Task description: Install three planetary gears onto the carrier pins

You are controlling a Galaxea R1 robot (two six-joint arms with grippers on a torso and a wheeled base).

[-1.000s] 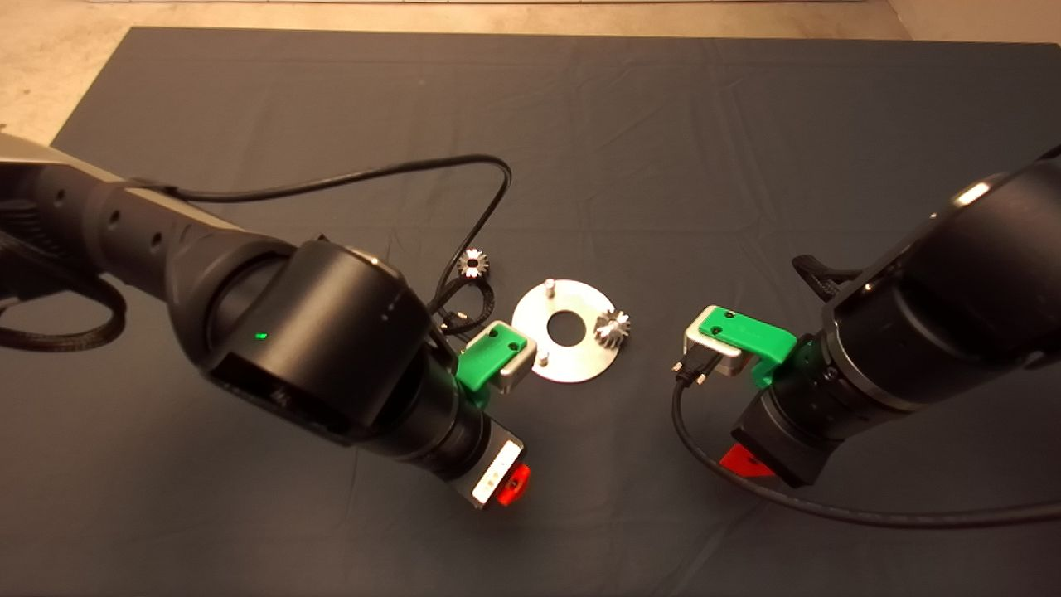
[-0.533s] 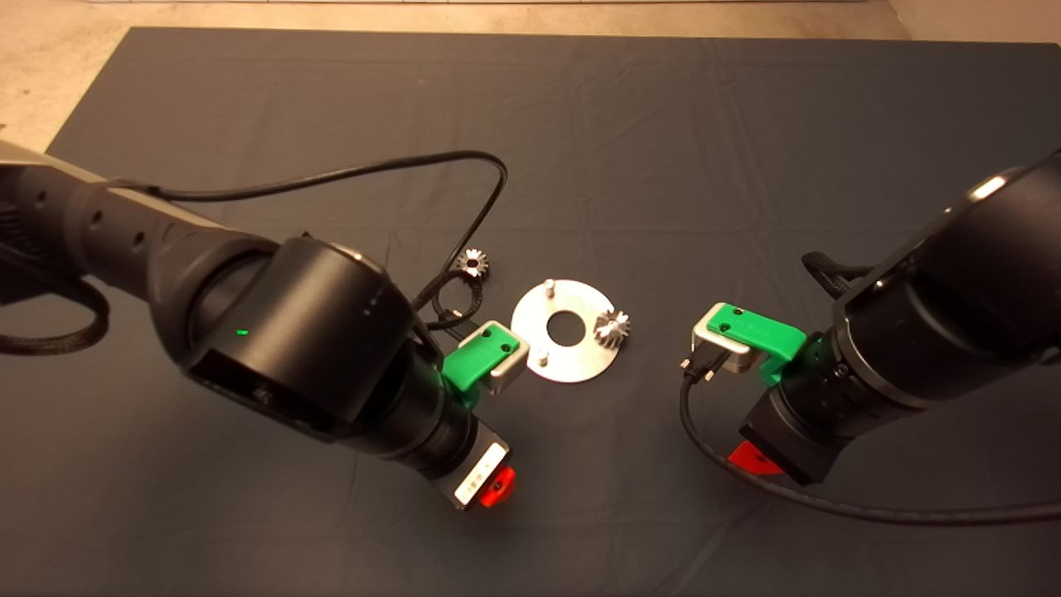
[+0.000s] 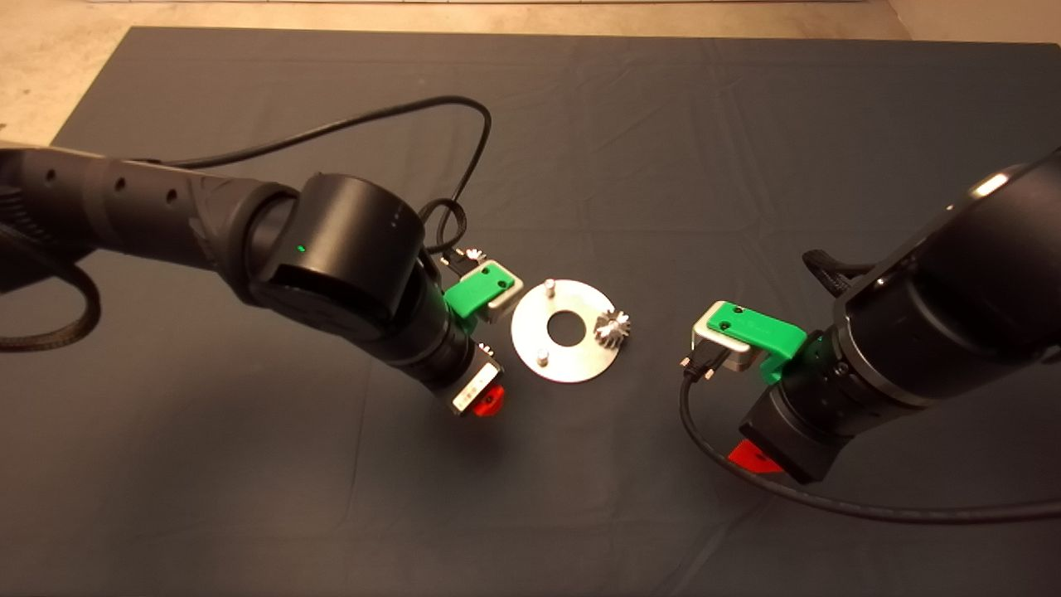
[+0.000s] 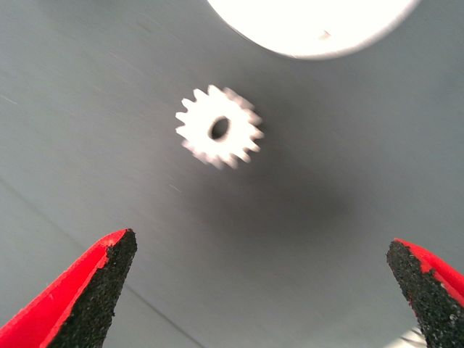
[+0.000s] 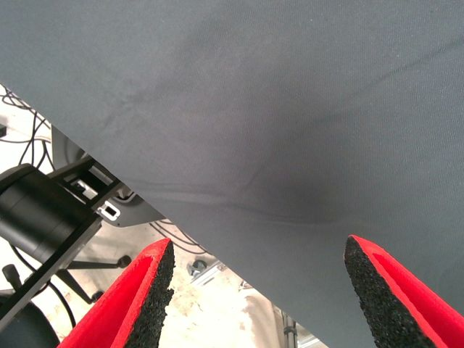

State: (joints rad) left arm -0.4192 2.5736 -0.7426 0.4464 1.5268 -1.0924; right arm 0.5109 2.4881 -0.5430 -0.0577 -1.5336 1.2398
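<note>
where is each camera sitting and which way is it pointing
Head view: above, looking down at the mat; both black arms show, silver disc between them.
Left wrist view: on the left arm, facing down at a loose gear; the open left hand shows.
Right wrist view: on the right arm, facing mat and the floor past its edge; the open right hand shows.
Shared: head and left wrist views both show that gear.

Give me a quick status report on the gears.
Left gripper open above loose gear on mat beside disc. Right gripper open, off to disc's right. One gear on disc; two pins bare. Nothing blocking.
</note>
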